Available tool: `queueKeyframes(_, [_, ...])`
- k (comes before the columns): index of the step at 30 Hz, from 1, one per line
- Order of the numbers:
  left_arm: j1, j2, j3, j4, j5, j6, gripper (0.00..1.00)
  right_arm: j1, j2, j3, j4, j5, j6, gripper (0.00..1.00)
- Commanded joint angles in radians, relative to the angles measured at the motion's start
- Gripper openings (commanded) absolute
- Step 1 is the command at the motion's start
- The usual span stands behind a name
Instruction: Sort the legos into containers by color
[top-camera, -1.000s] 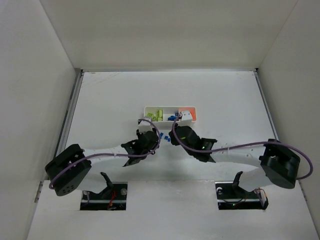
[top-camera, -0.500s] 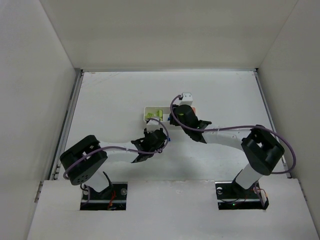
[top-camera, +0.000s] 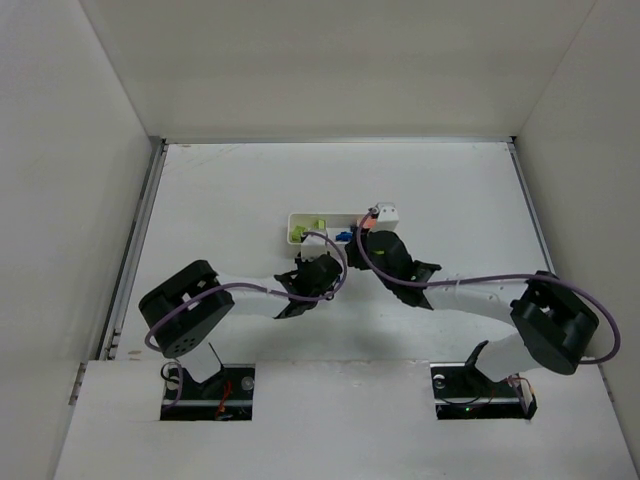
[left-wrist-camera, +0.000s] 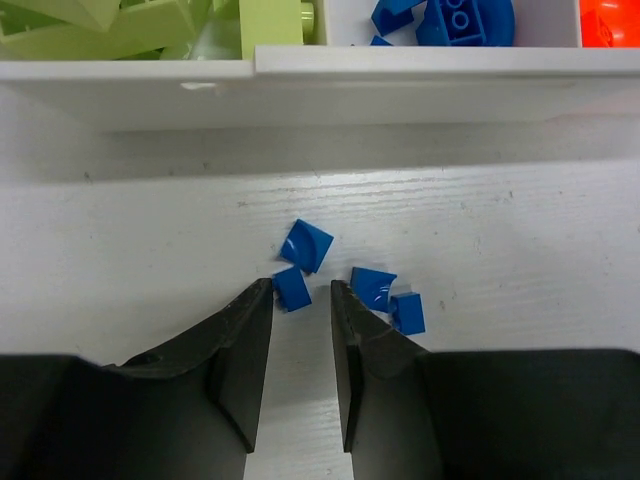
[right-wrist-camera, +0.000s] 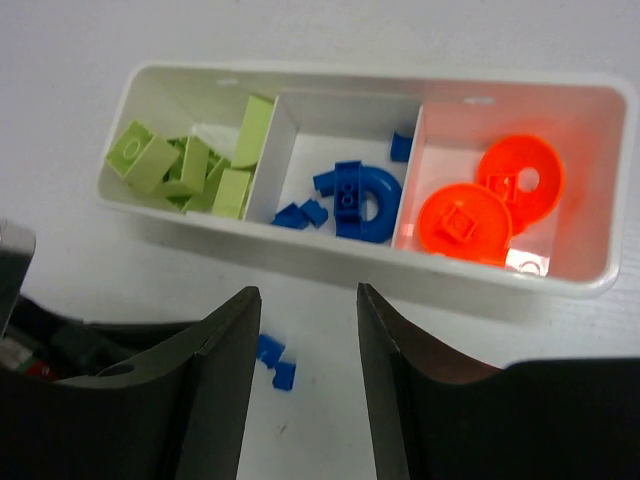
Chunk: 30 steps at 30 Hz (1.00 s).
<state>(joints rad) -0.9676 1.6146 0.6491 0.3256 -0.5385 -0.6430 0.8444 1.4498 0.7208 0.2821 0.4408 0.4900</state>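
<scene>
Several small blue legos lie loose on the table in front of the white tray (left-wrist-camera: 150, 85). One blue brick (left-wrist-camera: 292, 288) sits right at the tips of my left gripper (left-wrist-camera: 300, 292), whose jaws stand a little apart around it without clamping it. Another (left-wrist-camera: 307, 245) lies just beyond, and two more (left-wrist-camera: 373, 290) (left-wrist-camera: 408, 313) rest beside the right finger. My right gripper (right-wrist-camera: 307, 295) hangs open and empty over the table just before the tray (right-wrist-camera: 500, 275). The containers hold lime green legos (right-wrist-camera: 190, 165), blue legos (right-wrist-camera: 360, 195) and orange-red legos (right-wrist-camera: 480, 205).
Both arms meet close together at the tray's near side; my left gripper (top-camera: 330, 268) is just left of my right gripper (top-camera: 362, 235). The left arm's dark body (right-wrist-camera: 60, 345) shows beside the right fingers. White walls enclose the table on three sides.
My right gripper moved level toward the tray and opened. The left arm reached further right to the loose blue bricks, and its jaws narrowed.
</scene>
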Motion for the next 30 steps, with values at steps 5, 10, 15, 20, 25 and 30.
queueKeyframes(5, [0.002, 0.028, 0.038, -0.025, -0.032, 0.000, 0.13, 0.067, -0.063, -0.121, 0.065, 0.004, 0.122, 0.46])
queueKeyframes(10, [-0.012, -0.044, 0.011, -0.054, -0.058, -0.003, 0.08, 0.124, -0.029, -0.153, 0.077, 0.013, 0.150, 0.46])
queueKeyframes(15, [-0.023, -0.171, 0.001, -0.098, -0.052, -0.009, 0.08, 0.146, -0.020, -0.173, 0.077, 0.038, 0.170, 0.46])
queueKeyframes(20, [0.003, -0.239, 0.072, -0.109, 0.017, 0.000, 0.09, 0.155, -0.052, -0.208, 0.075, 0.052, 0.196, 0.46])
queueKeyframes(25, [0.059, -0.145, 0.200, -0.091, 0.071, 0.049, 0.09, 0.155, -0.083, -0.244, 0.055, 0.056, 0.229, 0.46])
queueKeyframes(30, [0.120, 0.019, 0.313, -0.053, 0.104, 0.083, 0.12, 0.156, -0.077, -0.233, 0.055, 0.056, 0.222, 0.46])
